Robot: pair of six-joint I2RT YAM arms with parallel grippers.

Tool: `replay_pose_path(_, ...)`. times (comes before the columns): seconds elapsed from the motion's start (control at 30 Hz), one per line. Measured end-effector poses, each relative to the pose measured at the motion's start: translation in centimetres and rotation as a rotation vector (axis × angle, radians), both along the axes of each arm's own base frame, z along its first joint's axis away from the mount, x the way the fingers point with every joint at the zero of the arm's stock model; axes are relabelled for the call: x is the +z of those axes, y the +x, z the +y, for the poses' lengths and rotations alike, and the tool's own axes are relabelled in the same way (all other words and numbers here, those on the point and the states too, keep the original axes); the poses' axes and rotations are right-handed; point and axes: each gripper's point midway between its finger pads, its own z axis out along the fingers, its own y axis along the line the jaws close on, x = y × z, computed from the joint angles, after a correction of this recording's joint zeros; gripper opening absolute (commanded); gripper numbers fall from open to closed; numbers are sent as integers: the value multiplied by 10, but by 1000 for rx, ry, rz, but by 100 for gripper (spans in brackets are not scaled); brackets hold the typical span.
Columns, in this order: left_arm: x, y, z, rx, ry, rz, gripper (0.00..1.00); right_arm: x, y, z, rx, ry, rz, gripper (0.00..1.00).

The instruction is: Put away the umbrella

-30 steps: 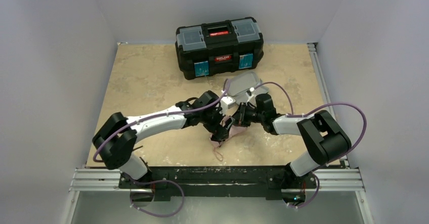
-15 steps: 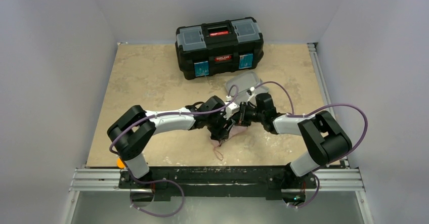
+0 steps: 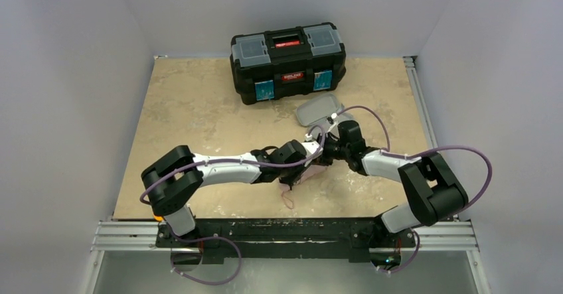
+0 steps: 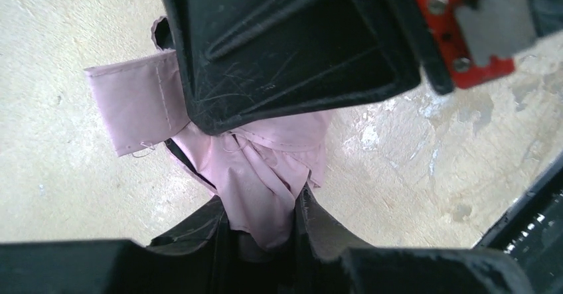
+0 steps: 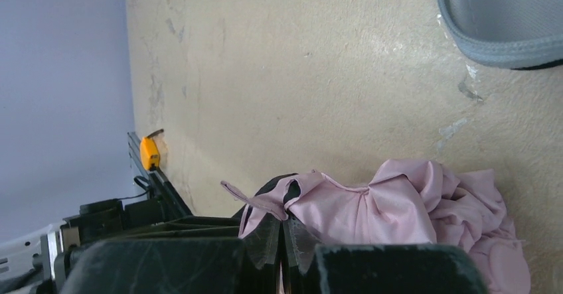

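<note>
The umbrella (image 3: 311, 172) lies crumpled on the table (image 3: 199, 101), near its front edge and about midway across, with its pink strap trailing toward you. Both arms meet over it. Your left gripper (image 4: 262, 224) has its jaws drawn narrow, with a fold of pink fabric filling the gap between them. Your right gripper (image 5: 285, 231) has its jaws pressed together on a thin pleat at the edge of the canopy (only cloth shows in the pinch, no shaft or ribs). From the left wrist, the right arm's black body hangs close over the fabric and hides part of it. Just behind the umbrella sits the grey case (image 3: 319, 108), apart from the cloth. The black toolbox (image 3: 287, 60) stands shut at the far edge. A small orange object (image 5: 149, 151) rests by the front rail.
</note>
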Motion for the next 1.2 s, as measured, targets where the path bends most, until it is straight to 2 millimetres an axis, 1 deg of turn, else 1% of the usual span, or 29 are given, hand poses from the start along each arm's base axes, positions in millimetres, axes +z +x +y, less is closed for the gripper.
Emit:
replay_pose_path(0.2,2,-6,-2,31,67,-128,0,10,-6,-7,-10,-26,46,0)
replay_pose_path(0.47,5,-5,0,82,78,-163,0,25,-5,-18,-53,-47,36,0)
replay_pose_path(0.77,7,-15,6,108,126,-216,0,26,-3,-19,-76,-48,42,0)
replay_pose_path(0.9,8,-18,4,108,187,-269,0,26,-3,-19,-82,-43,50,0)
replay_pose_path(1.03,4,-20,0,103,293,-348,0,23,-1,-18,-85,-47,62,0)
replay_pose_path(1.2,3,-19,-5,82,434,-477,0,24,3,-18,-89,-47,69,0)
